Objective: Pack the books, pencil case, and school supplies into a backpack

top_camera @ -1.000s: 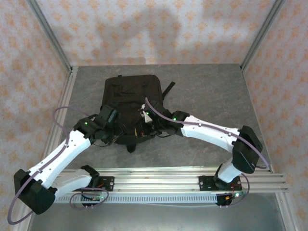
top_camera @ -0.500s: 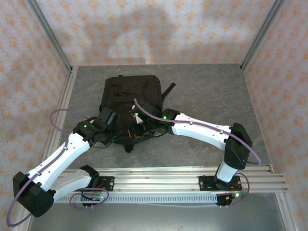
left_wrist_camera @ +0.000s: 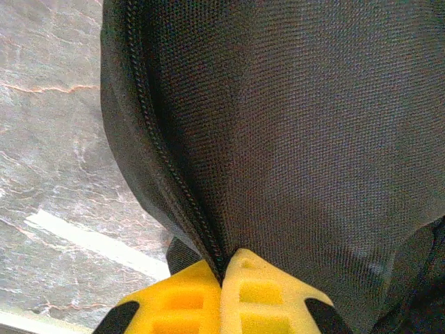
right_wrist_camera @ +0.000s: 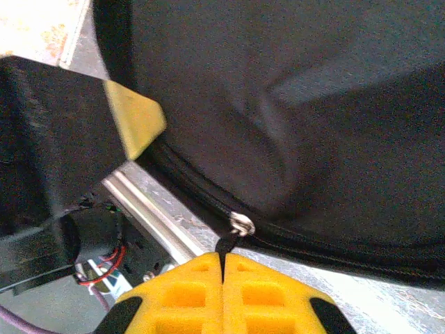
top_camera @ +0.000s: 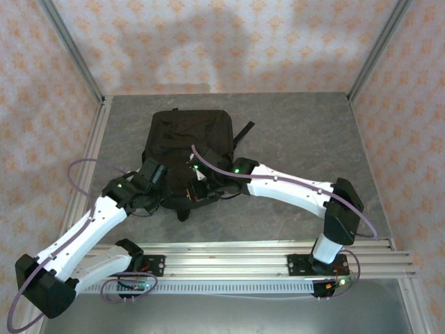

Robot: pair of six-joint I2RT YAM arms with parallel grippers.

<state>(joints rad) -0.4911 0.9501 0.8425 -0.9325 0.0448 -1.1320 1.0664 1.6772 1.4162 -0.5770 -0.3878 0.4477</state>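
Tightly, left tool (left_wrist_camera: 221, 268) and right tool (right_wrist_camera: 222, 259) pinch backpack (left_wrist_camera: 292, 125).

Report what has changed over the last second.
The left gripper closed on the backpack, pinching its fabric at the zip seam. The right gripper, shut on the zip pull throughout, moved leftwards along the backpack's near edge, towards the left gripper. The backpack's near end shifted slightly left on the table.

White arms (top_camera: 292, 188), purple cables (top_camera: 83, 167), yellow end effectors (left_wrist_camera: 221, 268) (right_wrist_camera: 222, 264).
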